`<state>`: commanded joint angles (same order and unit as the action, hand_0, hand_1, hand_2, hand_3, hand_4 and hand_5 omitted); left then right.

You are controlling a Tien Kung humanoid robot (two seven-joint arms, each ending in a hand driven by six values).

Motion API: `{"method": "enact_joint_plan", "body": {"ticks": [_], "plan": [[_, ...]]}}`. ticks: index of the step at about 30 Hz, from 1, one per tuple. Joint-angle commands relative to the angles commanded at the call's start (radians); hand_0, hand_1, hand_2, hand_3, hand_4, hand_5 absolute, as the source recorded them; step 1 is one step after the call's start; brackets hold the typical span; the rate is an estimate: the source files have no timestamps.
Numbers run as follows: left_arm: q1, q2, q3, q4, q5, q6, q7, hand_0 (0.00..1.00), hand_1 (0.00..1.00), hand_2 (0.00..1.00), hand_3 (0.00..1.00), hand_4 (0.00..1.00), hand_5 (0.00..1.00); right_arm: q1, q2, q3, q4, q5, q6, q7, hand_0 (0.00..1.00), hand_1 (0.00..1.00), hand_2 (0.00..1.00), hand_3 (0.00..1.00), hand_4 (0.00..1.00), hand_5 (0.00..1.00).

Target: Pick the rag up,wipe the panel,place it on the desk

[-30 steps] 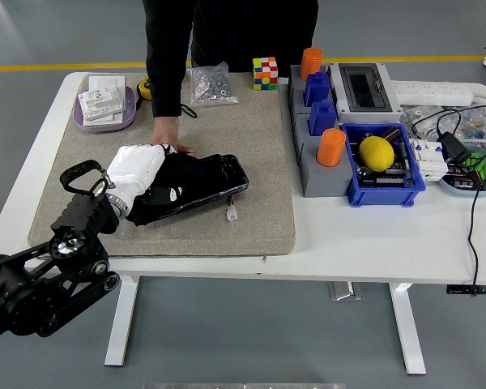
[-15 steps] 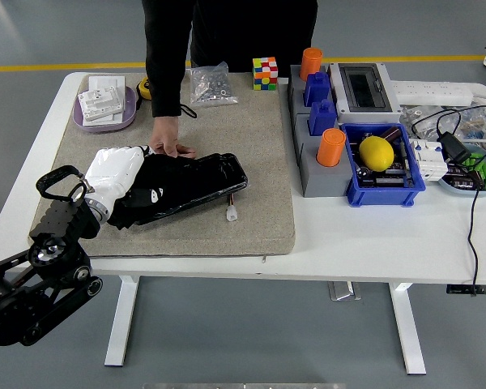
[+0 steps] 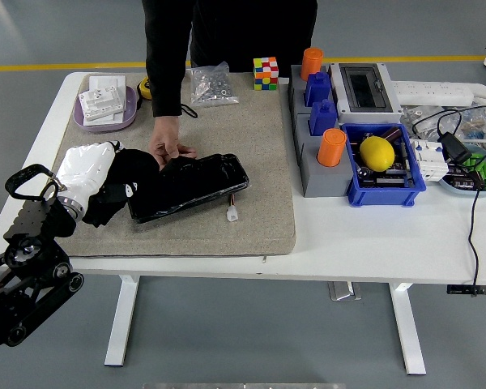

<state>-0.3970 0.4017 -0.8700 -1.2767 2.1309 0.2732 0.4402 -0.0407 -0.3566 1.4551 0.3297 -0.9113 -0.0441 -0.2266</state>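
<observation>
The robot's left arm (image 3: 24, 275) is built of bulky black segments with round joint housings, a bright metal disc showing at one joint and a black loop-shaped bracket standing up near the wrist. Its left hand (image 3: 87, 168) is covered in a smooth white glove-like shell, set off from the black arm by a pale grey cuff. The person (image 3: 227, 36) across the table wears black, with long black sleeves (image 3: 166, 61) reaching to the wrist.
</observation>
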Motion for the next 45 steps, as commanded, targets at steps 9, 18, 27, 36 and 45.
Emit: {"method": "enact_joint_plan", "body": {"ticks": [9, 18, 27, 36, 45], "plan": [[0.002, 0.010, -0.050, 0.065, -0.012, 0.020, -0.021, 0.235, 0.112, 0.445, 0.355, 0.079, 0.002, 0.002, -0.001, -0.006, 0.001, 0.001, -0.002, -0.001, 0.692, 0.459, 0.641, 0.619, 0.998, 0.705], [-0.012, -0.003, -0.063, 0.190, -0.054, 0.063, -0.069, 0.235, 0.112, 0.444, 0.355, 0.079, 0.002, 0.006, 0.002, -0.006, 0.002, 0.002, -0.004, -0.001, 0.693, 0.459, 0.641, 0.619, 0.998, 0.705], [-0.020, -0.012, -0.050, 0.267, -0.144, 0.098, -0.129, 0.250, 0.182, 0.447, 0.372, 0.087, 0.002, 0.007, 0.005, -0.010, 0.002, 0.006, -0.005, 0.001, 0.693, 0.459, 0.641, 0.618, 0.998, 0.704], [-0.020, -0.027, -0.049, 0.291, -0.146, 0.082, -0.124, 0.257, 0.224, 0.464, 0.411, 0.216, 0.002, 0.007, 0.006, -0.009, 0.003, 0.006, -0.005, 0.001, 0.694, 0.458, 0.641, 0.618, 0.998, 0.705], [-0.022, -0.022, -0.052, 0.288, -0.157, 0.036, -0.108, 0.369, 0.513, 0.563, 0.541, 0.668, 0.071, 0.007, 0.008, -0.006, 0.002, 0.005, -0.005, 0.003, 0.693, 0.457, 0.641, 0.619, 0.998, 0.705]]}}
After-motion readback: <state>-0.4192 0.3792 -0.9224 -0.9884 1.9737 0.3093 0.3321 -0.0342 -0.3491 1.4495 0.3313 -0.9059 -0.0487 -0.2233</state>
